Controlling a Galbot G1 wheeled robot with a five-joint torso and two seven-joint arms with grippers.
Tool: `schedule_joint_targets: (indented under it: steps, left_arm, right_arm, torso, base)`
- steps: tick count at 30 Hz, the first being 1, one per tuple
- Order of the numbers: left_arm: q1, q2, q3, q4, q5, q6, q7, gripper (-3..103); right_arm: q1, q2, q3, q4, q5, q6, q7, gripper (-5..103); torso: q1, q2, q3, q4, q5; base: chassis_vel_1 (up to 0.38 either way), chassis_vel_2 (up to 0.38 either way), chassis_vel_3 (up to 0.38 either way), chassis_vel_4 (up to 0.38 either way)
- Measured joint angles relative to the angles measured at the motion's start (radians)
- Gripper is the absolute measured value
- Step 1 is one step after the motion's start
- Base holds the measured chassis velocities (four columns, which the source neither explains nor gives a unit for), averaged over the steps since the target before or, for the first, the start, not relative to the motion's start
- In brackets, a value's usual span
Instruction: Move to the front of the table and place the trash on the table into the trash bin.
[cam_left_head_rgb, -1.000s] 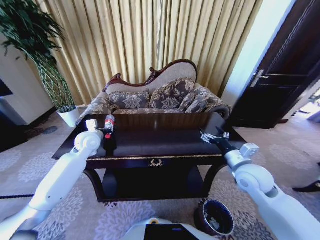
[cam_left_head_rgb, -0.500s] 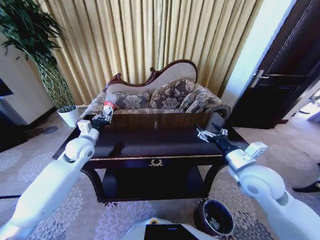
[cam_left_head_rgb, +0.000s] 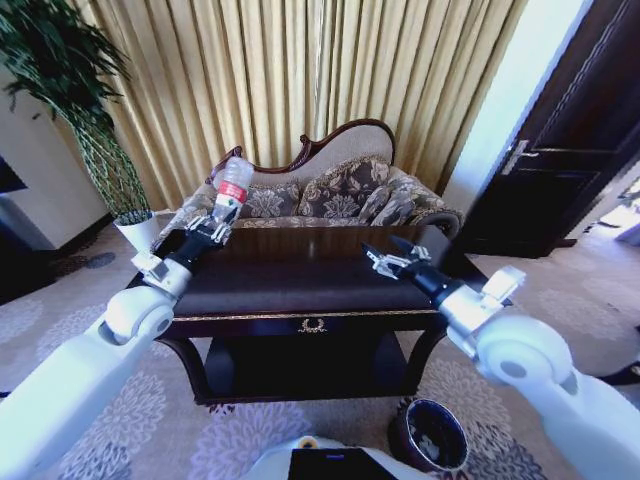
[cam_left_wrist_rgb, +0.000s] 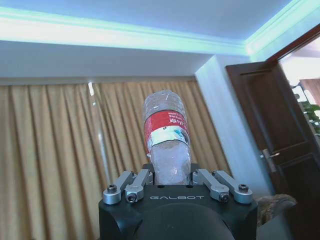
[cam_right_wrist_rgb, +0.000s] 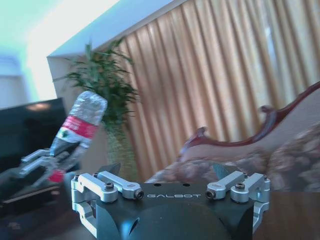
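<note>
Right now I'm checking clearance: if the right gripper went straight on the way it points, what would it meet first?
Probably the sofa. The open right gripper hovers over the table, aimed across it; depth is unclear.

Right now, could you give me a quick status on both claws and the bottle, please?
Left claw shut on bottle, held above the table. Right claw open over the table's right side. Trash bin on floor, front right.

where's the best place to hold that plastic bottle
Around the lower body below the red label, from underneath. The plastic bottle stands tilted base-up above the table, and the left tool already clamps that narrower end; the wider base would need a broader opening.
</note>
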Motion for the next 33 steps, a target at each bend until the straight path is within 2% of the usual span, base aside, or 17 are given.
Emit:
schedule_joint_targets:
  steps: [4,5,7,11,15,21,33]
  left_arm:
    - [-0.041,0.025,0.026,-0.015,0.001,-0.012,0.029,29]
    - [-0.041,0.025,0.026,-0.015,0.001,-0.012,0.029,29]
    - [-0.062,0.045,0.046,-0.016,0.000,-0.029,0.038,29]
    - [-0.084,0.065,0.077,-0.022,0.003,-0.044,0.048,29]
    - [-0.115,0.068,0.128,-0.026,0.020,-0.052,0.050,29]
    - [-0.238,0.044,0.272,-0.013,0.029,-0.046,0.049,29]
    - [-0.371,0.002,0.394,0.018,0.032,-0.027,0.048,29]
  right_arm:
    - [0.153,-0.007,-0.093,-0.049,0.094,-0.028,-0.048,100]
    - [0.153,-0.007,-0.093,-0.049,0.094,-0.028,-0.048,100]
    - [0.237,-0.006,-0.125,-0.082,0.169,-0.048,-0.070,100]
    - [0.298,-0.003,-0.143,-0.130,0.230,-0.064,-0.101,100]
    - [0.330,-0.001,-0.160,-0.164,0.243,-0.072,-0.120,100]
    - [0.389,0.022,-0.195,-0.219,0.241,-0.074,-0.140,100]
    - [0.516,0.081,-0.270,-0.277,0.231,-0.079,-0.144,100]
  torso:
    - [0.000,0.000,0.000,0.0000,0.0002]
    - [0.000,0.000,0.000,0.0000,0.0002]
    - [0.000,0.000,0.000,0.0001,0.0001]
    - [0.000,0.000,0.000,0.0003,0.0001]
    - [0.000,0.000,0.000,0.0000,0.0000]
    - [0.000,0.000,0.000,-0.0002,0.0000]
    - [0.000,0.000,0.000,0.0000,0.0002]
  base:
    - [0.000,0.000,0.000,0.000]
    - [0.000,0.000,0.000,0.000]
    - [0.000,0.000,0.000,0.000]
    - [0.000,0.000,0.000,0.000]
    - [0.000,0.000,0.000,0.000]
    - [0.000,0.000,0.000,0.000]
    - [0.000,0.000,0.000,0.000]
